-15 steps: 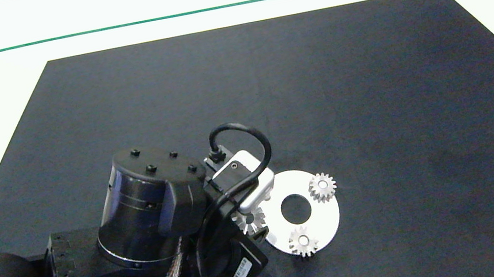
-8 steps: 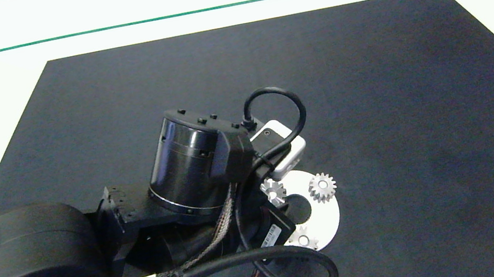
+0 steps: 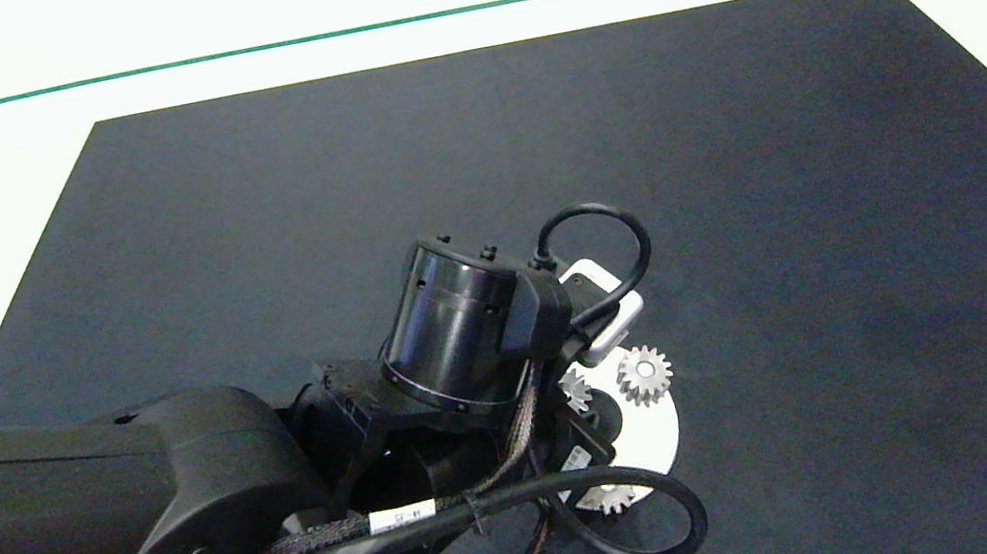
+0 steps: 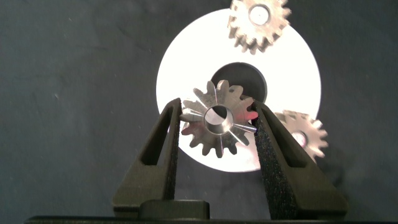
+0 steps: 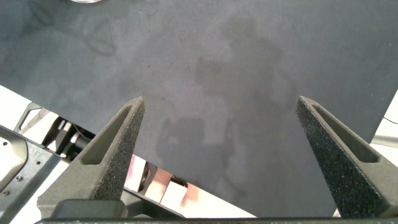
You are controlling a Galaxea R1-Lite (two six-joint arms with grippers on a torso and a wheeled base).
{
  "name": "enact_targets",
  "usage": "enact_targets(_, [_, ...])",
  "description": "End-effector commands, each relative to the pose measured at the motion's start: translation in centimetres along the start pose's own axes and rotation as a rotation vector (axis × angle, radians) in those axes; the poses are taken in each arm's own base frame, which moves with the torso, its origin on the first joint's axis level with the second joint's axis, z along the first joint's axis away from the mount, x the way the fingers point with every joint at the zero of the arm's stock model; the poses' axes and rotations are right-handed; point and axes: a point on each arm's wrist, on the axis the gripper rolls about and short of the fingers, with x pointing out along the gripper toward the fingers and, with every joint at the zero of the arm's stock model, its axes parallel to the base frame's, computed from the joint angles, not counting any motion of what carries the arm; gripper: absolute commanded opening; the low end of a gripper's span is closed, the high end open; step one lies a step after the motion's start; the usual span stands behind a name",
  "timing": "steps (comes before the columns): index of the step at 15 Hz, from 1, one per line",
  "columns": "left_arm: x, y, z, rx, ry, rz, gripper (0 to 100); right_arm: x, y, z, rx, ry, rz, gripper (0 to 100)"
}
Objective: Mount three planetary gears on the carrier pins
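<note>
Nearest, in the wrist view: left hand (image 4: 216,124) closed across the toothed rim of the third planetary gear (image 4: 217,119), held above the white carrier disc (image 4: 180,68) near its centre hole. Probably rigid, light, slick metal; best gripped on opposite teeth, bore left free. Beyond: two seated gears (image 3: 644,374) (image 3: 610,499) on the disc, the nearer one partly under the cable. Remaining carrier pin hidden behind the held gear and arm; alignment not judgeable. Farthest: dark mat (image 3: 739,173) on the bench. Right hand (image 5: 221,118) wide open, empty, parked over the mat's edge.
</note>
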Motion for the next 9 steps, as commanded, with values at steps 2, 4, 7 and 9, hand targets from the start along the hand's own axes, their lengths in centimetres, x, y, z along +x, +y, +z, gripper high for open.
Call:
enact_targets(2, [0.4,1.5,-0.3,-0.012,0.012,0.04,16,0.0,0.0,-0.1,-0.003,0.005,0.001,100])
enact_targets(4, [0.5,2.2,-0.5,-0.022,0.021,0.058,16,0.0,0.0,-0.1,-0.003,0.005,0.001,100])
enact_targets(7, [0.6,2.5,-0.7,-0.021,0.029,0.063,16,0.0,0.0,-0.1,-0.004,0.003,0.002,100])
enact_targets(9, [0.7,2.4,-0.8,-0.02,0.031,0.061,16,0.0,0.0,-0.1,-0.004,0.003,0.002,100])
